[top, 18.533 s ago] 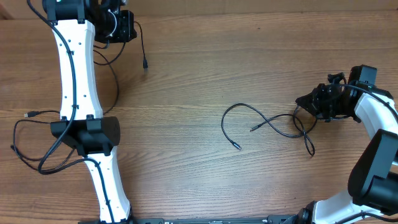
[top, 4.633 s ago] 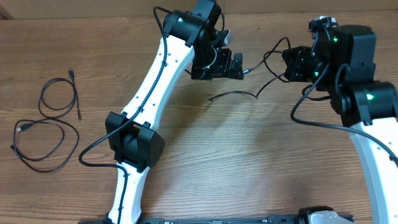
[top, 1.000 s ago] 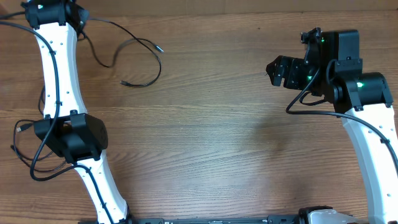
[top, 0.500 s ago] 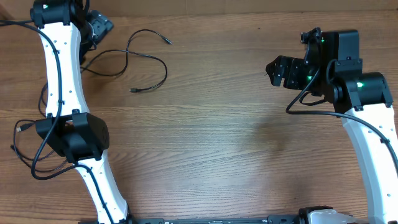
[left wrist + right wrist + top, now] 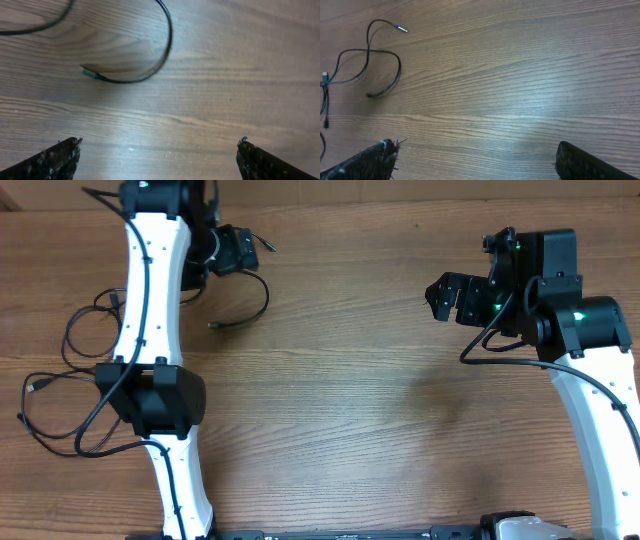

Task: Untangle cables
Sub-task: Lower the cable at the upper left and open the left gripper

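Left gripper hangs released over the far left part of the table. In its wrist view the left gripper has both fingers wide apart, and only bare wood is between them. Right gripper is also released, on the far right side, well apart from every cord. Its wrist view shows the right gripper with the jaws wide and nothing in them.

1 cable lies loose on the wood just beside the left gripper. It makes an open loop that crosses itself 1 time, as the right wrist view of the cable shows. In the left wrist view only 2 stretches of the cable and its plug are visible, and the rest is cut off at the top edge.

2 other cables lie near the left edge of the table. The left arm covers part of them, and its own thick cord runs over the same place, so I cannot tell if they cross each other.
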You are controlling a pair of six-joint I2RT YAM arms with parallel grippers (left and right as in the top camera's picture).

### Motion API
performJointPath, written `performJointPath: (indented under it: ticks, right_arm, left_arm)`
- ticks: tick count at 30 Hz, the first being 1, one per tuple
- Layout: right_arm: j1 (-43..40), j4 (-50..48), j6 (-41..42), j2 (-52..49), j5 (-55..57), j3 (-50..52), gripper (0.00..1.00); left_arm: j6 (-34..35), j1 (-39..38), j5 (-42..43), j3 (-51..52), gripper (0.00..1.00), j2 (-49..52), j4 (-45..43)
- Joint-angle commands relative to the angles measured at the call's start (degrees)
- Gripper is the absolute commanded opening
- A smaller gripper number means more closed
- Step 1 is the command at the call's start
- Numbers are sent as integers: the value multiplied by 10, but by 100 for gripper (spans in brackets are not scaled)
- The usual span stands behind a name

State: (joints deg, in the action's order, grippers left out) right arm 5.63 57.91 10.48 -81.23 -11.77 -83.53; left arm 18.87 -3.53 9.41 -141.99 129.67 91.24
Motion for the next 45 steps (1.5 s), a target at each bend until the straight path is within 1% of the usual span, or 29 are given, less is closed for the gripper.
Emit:
performJointPath:
  ticks: [1, 10, 45]
  right_arm:
    - [-2, 2, 0, 0, 0, -8, 100]
    - [-2, 1, 0, 0, 0, -8, 100]
    - [-2, 1, 0, 0, 0, -8, 100]
  left_arm:
    - [-26, -14, -23, 3, 100, -4, 9]
    - [-26, -37, -23, 3, 100, -4, 20]
    - [-26, -36, -23, 3, 100, -4, 17]
